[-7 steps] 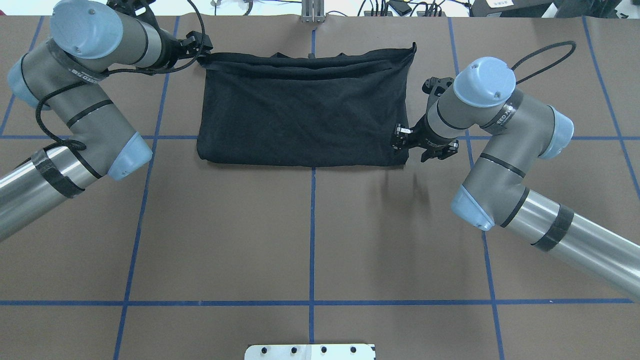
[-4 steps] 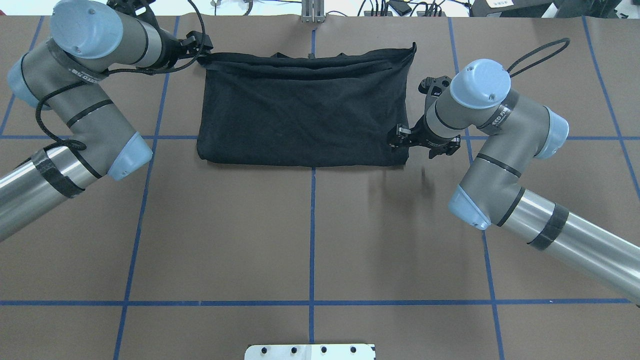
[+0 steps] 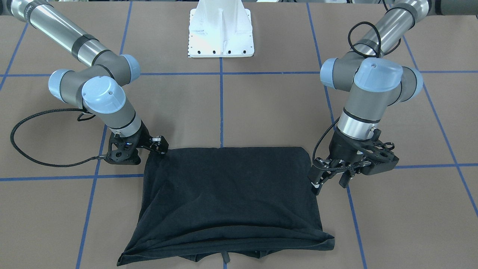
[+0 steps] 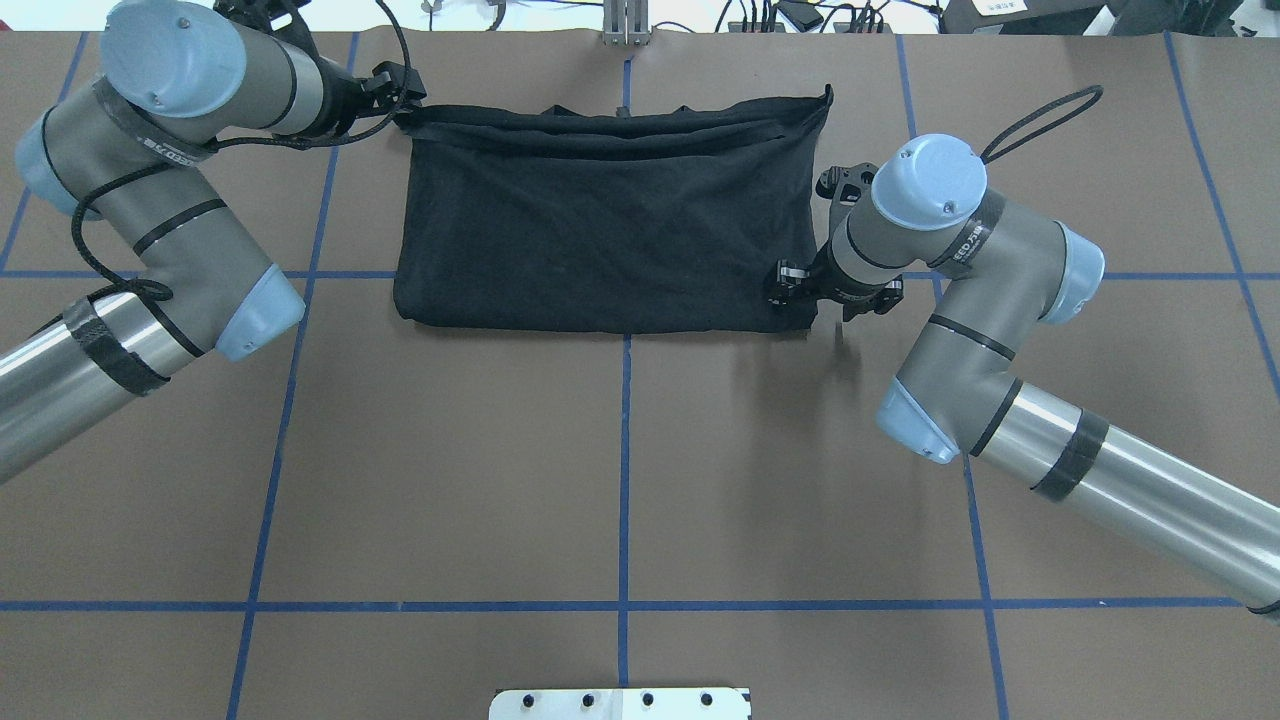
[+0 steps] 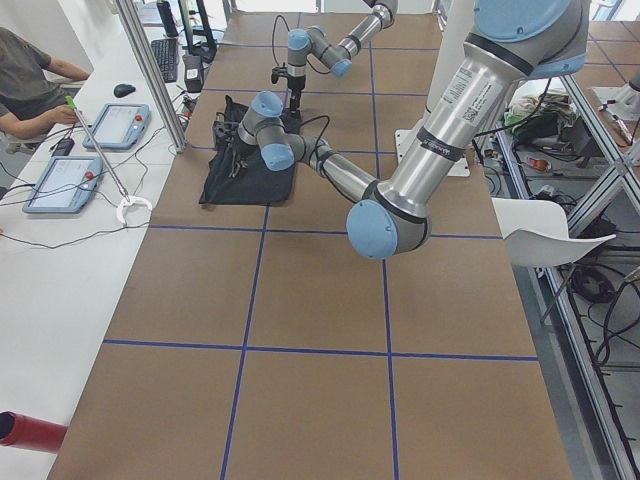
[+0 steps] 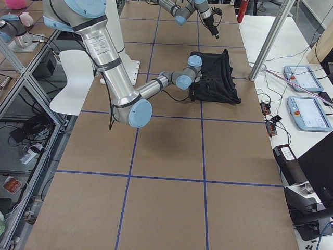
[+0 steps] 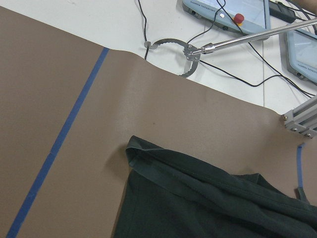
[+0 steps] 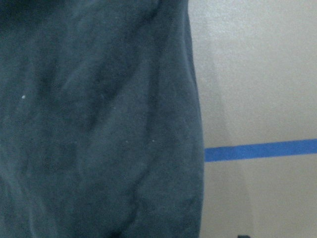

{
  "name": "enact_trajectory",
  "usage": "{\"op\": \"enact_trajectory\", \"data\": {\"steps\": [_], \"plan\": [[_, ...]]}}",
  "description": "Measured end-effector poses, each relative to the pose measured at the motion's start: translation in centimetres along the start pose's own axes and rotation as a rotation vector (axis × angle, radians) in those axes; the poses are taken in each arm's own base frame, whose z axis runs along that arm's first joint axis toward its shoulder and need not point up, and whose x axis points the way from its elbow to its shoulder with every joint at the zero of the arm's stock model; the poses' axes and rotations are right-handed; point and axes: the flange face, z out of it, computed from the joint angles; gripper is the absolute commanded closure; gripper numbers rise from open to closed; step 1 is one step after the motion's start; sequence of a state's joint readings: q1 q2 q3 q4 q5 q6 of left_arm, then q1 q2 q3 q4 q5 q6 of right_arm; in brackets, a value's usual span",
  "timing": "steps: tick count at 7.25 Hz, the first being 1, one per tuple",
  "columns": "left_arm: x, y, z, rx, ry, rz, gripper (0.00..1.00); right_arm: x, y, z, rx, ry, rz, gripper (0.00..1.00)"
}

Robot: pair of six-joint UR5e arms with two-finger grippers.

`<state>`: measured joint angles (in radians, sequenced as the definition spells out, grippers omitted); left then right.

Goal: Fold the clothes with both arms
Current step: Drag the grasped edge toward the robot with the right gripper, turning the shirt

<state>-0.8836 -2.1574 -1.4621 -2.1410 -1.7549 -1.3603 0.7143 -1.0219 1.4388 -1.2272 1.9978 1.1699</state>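
The clothes are one black T-shirt [image 4: 600,220], folded into a flat rectangle on the brown table; only plain black shows [image 3: 227,194]. Its far edge is layered and rumpled. My left gripper [image 3: 330,183] hangs above the table beside the shirt's left edge, open and holding nothing; the overhead view places the left gripper [image 4: 395,90] by the far-left corner. The left wrist view looks down on that shirt corner [image 7: 136,151]. My right gripper [image 4: 778,285] is low at the shirt's near-right corner, and its fingers [image 3: 161,145] look apart, touching the cloth edge. Dark cloth [image 8: 99,124] fills the left and middle of the right wrist view.
The white pedestal base [image 3: 220,33] stands at the robot's side of the table. Blue tape lines [image 4: 625,450] grid the brown surface. Past the far edge are tablets [image 7: 223,10], cables and a metal post [image 4: 625,25]. A person [image 5: 30,70] sits there.
My right arm has moved only slightly, its gripper staying at the shirt's near-right corner. The left arm and the shirt have stayed almost still.
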Motion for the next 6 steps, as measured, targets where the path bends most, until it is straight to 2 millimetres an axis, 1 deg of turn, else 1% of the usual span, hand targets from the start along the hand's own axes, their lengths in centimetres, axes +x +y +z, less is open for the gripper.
{"op": "enact_trajectory", "data": {"steps": [1, 4, 5, 6], "plan": [[0.0, 0.0, 0.0, 0.000, -0.001, 0.001, 0.00, -0.3, -0.1, 0.2, -0.001, 0.001, -0.001, 1.00], [0.1, 0.0, 0.0, -0.001, 0.001, 0.001, 0.00, -0.5, -0.1, 0.2, -0.004, 0.000, -0.002, 1.00], [0.2, 0.0, -0.1, 0.000, 0.003, 0.002, 0.00, -0.7, 0.0, -0.5, -0.023, -0.017, -0.002, 1.00], [0.3, 0.0, -0.2, 0.001, 0.004, 0.002, 0.00, -0.7, 0.9, -2.1, -0.070, -0.063, -0.006, 1.00]]}}
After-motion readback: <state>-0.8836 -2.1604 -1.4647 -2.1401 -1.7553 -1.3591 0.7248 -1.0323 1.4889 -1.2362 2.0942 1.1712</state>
